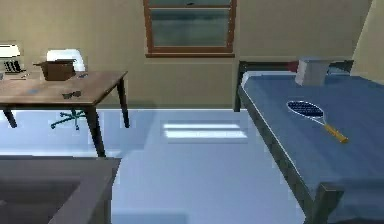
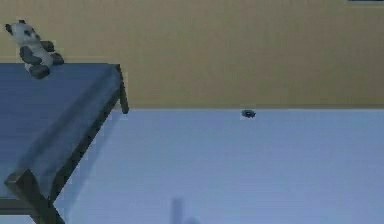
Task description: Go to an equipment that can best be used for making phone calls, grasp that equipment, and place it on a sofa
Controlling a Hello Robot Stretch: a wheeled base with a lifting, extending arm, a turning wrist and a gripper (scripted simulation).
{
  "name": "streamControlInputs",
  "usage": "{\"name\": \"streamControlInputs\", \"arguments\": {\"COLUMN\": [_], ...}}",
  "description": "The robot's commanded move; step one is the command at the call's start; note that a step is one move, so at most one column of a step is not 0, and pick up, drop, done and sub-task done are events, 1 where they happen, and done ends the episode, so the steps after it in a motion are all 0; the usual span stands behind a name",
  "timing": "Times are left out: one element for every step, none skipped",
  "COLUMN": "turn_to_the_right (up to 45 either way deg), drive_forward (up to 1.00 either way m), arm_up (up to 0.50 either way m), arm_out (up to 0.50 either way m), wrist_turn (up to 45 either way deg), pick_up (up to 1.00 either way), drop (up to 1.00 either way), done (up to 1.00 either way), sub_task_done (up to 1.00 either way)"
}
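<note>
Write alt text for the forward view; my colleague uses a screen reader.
A dark-framed bed with a blue cover runs along the right, a blue racket with an orange handle lying on it. At left, a brown wooden desk carries an open cardboard box; a wood-framed window sits in the tan wall between.
</note>
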Motion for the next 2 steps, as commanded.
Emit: {"name": "streamControlInputs", "arguments": {"turn_to_the_right": [0.0,-27.0], "drive_forward": [1.00,0.00], "arm_up": [0.00,0.00], "arm_out": [0.00,0.00], "wrist_turn": [0.0,0.0], "pick_up": [0.00,0.00], "drop": [0.00,0.00], "done": [0.00,0.00], "sub_task_done": [0.00,0.00]}}
